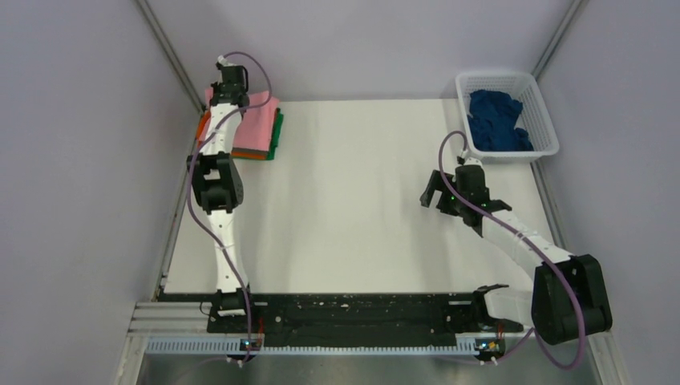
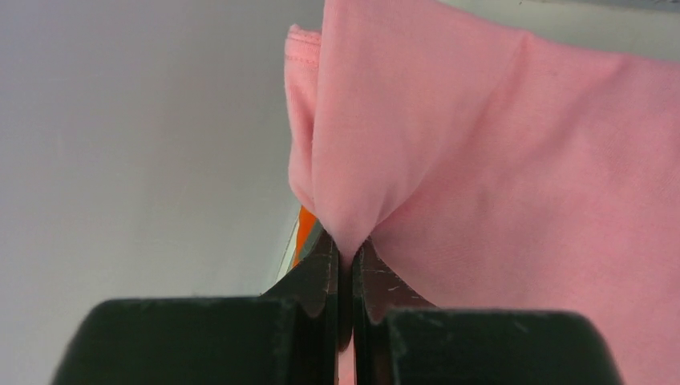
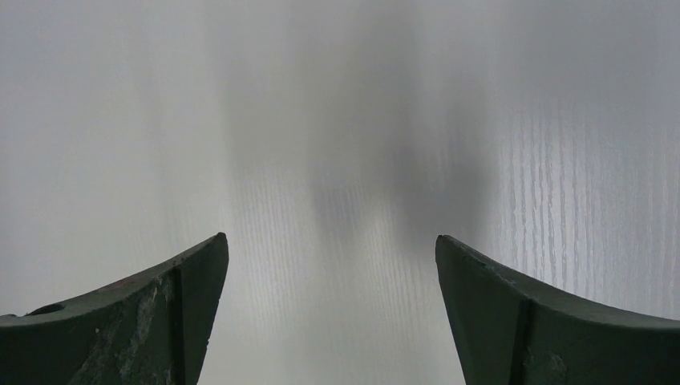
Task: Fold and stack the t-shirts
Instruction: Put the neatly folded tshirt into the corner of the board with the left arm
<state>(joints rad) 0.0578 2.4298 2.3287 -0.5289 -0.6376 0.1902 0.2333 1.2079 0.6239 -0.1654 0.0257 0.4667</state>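
A folded light pink t-shirt [image 1: 258, 122] lies on top of a stack at the table's far left, over a green t-shirt [image 1: 278, 132] and an orange t-shirt [image 1: 203, 124] whose edges show. My left gripper [image 1: 227, 95] is shut on the pink shirt's far left edge, pinching a fold [image 2: 353, 200] between its fingertips; a sliver of orange cloth [image 2: 305, 228] shows below. A dark navy blue t-shirt [image 1: 495, 120] lies crumpled in the white basket [image 1: 542, 120]. My right gripper [image 1: 442, 192] is open and empty over bare table [image 3: 337, 160]. The grey shirt is hidden.
The white lattice basket stands at the far right corner. Grey walls close in the table on left, back and right. A black rail [image 1: 353, 313] runs along the near edge between the arm bases.
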